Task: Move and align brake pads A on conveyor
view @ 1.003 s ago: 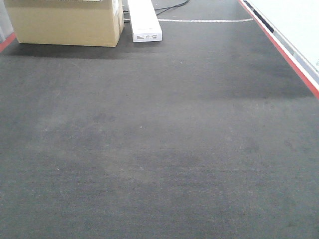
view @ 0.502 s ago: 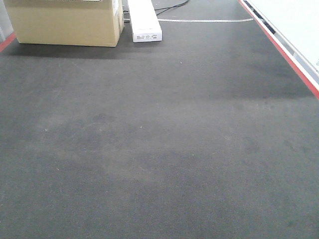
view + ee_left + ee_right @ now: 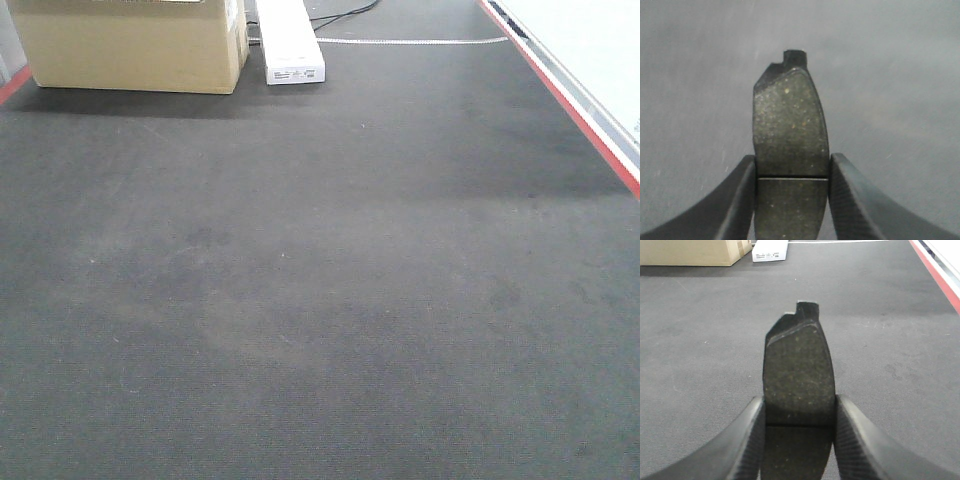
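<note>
In the left wrist view my left gripper [image 3: 792, 172] is shut on a dark grey brake pad [image 3: 790, 120], gripped at its middle groove, its tabbed end pointing away; the grey surface behind it is blurred. In the right wrist view my right gripper [image 3: 799, 415] is shut on another brake pad [image 3: 799, 370] at its groove, held over the charcoal conveyor belt [image 3: 705, 340]. The front view shows the conveyor belt [image 3: 320, 280] with red edge strips; no pads and no grippers appear in it. Any other pads are out of view.
A cardboard box [image 3: 130, 45] and a long white box [image 3: 290, 40] stand at the belt's far left end. A red strip and metal rail [image 3: 580, 105] run along the right edge. Both boxes also show in the right wrist view [image 3: 690, 252].
</note>
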Robot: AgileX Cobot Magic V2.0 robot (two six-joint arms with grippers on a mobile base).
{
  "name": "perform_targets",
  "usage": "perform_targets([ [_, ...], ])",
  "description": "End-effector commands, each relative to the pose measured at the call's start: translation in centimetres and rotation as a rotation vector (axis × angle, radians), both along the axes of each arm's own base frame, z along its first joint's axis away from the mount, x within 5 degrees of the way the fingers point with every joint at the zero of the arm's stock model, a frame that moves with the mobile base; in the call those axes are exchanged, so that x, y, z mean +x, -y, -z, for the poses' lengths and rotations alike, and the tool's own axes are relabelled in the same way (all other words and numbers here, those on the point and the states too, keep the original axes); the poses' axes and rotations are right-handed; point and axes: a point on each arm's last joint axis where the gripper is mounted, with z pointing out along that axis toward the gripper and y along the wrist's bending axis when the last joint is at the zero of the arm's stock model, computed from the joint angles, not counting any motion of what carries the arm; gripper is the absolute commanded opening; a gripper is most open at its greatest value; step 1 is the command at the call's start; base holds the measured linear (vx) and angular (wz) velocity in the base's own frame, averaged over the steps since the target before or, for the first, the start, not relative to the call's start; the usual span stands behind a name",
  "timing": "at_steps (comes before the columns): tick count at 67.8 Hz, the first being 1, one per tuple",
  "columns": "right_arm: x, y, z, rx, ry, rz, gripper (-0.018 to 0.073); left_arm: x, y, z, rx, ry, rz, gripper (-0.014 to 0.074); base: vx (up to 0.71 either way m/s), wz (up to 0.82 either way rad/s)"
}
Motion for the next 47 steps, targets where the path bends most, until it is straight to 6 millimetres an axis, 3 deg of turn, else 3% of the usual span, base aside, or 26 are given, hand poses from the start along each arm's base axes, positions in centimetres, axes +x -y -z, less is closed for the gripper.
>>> perform_targets([
  [1,0.1,0.0,-1.8,0.007,0.121,0.005,-0.0007,3.3,0.2,-1.4,-0.007,-0.010,-0.011,0.0004,0.00,0.00],
  [29,0.1,0.0,-1.8,0.007,0.121,0.005,-0.0007,14.3,0.8,1.7,0.021,-0.336,-0.005,0.0044,0.00,0.00],
  [47,0.1,0.0,-1.8,0.007,0.121,0.005,-0.0007,18.4,1.1,6.1,0.065,-0.504,0.034,0.0064,0.00,0.00],
])
